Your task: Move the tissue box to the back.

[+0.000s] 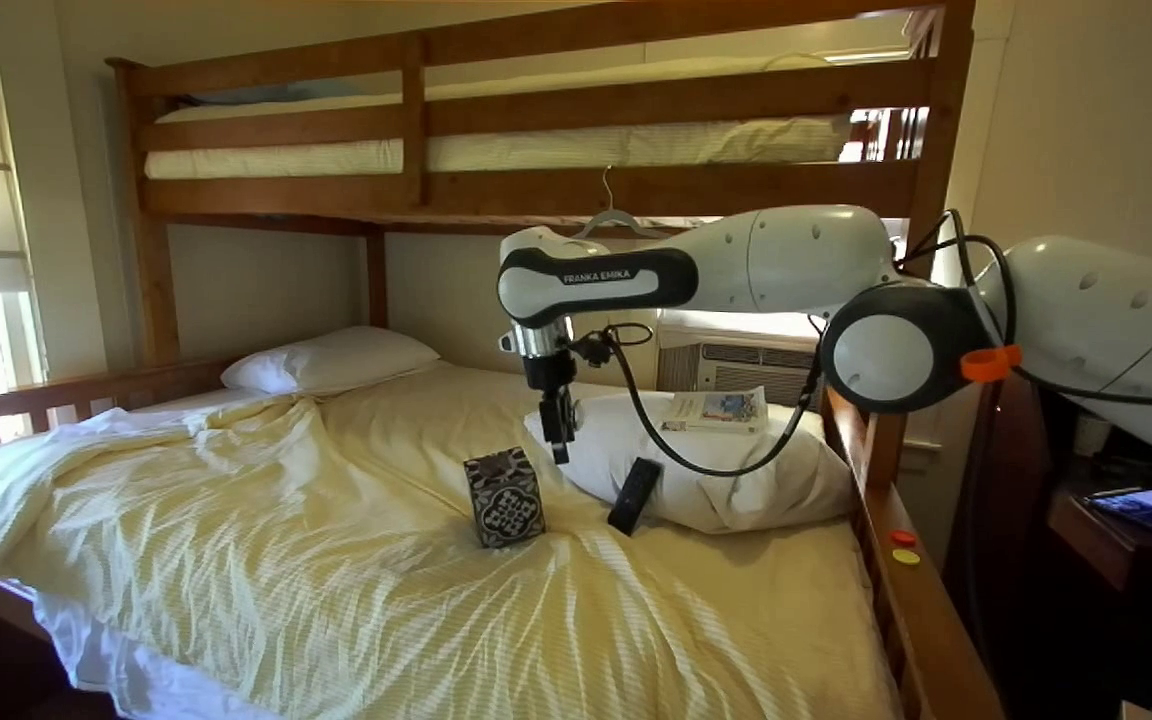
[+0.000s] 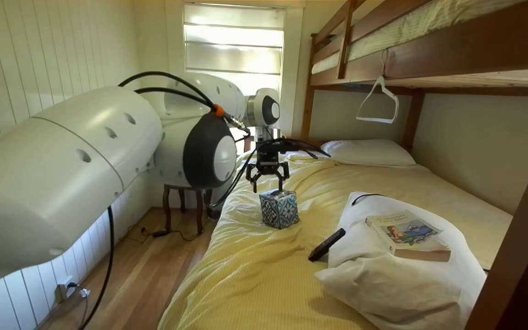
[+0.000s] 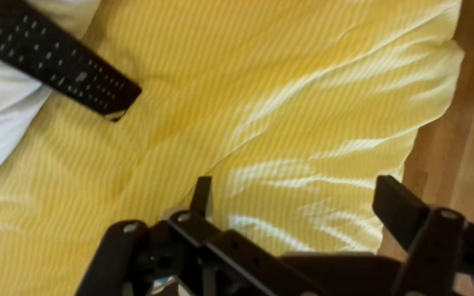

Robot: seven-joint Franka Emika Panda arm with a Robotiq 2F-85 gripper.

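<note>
The tissue box, with a dark and white tile pattern, sits on the yellow bedspread in both exterior views (image 1: 506, 500) (image 2: 279, 211). It looks slightly tilted on the folds. My gripper hangs fingers down, open and empty, in both exterior views (image 1: 563, 450) (image 2: 268, 189). It is above the box and offset from it; one finger overlaps the box's top edge in an exterior view, and I cannot tell whether they touch. In the wrist view the open fingers (image 3: 292, 189) have only bedspread between them. A small patterned patch, likely the box (image 3: 163, 283), shows behind the left linkage; the rest is hidden.
A slim black remote (image 1: 635, 496) (image 3: 56, 61) leans on a white pillow (image 2: 383, 284), which bears a book (image 2: 408, 233). Another pillow (image 1: 331, 360) lies at the bed's far end. The upper bunk (image 1: 536, 190) with a hanger (image 2: 378, 103) is overhead. A wooden rail (image 1: 926, 620) borders the bed.
</note>
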